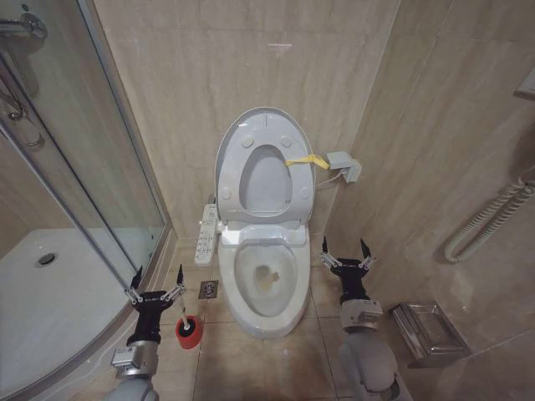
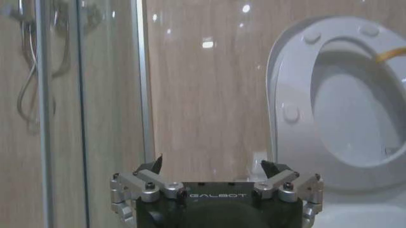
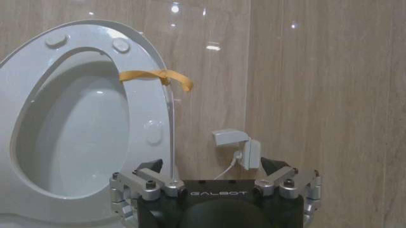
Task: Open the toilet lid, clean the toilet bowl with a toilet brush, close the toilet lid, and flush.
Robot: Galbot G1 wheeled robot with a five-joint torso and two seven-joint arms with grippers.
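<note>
White toilet lid (image 1: 264, 134) stands raised against the beige tile wall, the seat ring (image 1: 288, 188) up with it, yellow strap (image 1: 306, 160) hanging off its right edge, so the opening step reads as done. Toilet bowl (image 1: 266, 311) is exposed on the floor, bottom yellowish-stained, so cleaning looks not started or at least not finished. Toilet brush (image 1: 189, 329) sits in its red base on the floor tiles just left of the bowl, near the floor drain (image 1: 208, 289), untouched. Left gripper (image 1: 156, 281) hovers just above and left of the brush, fingers spread wide, nothing held; in its wrist view the left gripper (image 2: 212, 172) faces the wall and the shower glass (image 2: 57, 109). Right gripper (image 1: 343, 251) hangs to the right of the bowl rim, also spread wide and empty; its wrist view has the right gripper (image 3: 212, 171) pointed at the raised lid (image 3: 155, 109) and a small wall box (image 3: 238, 145). Button panel (image 1: 206, 234) is on the bowl's left side. Left to do, judging by this: grab brush, scrub bowl, lower lid, flush.
</note>
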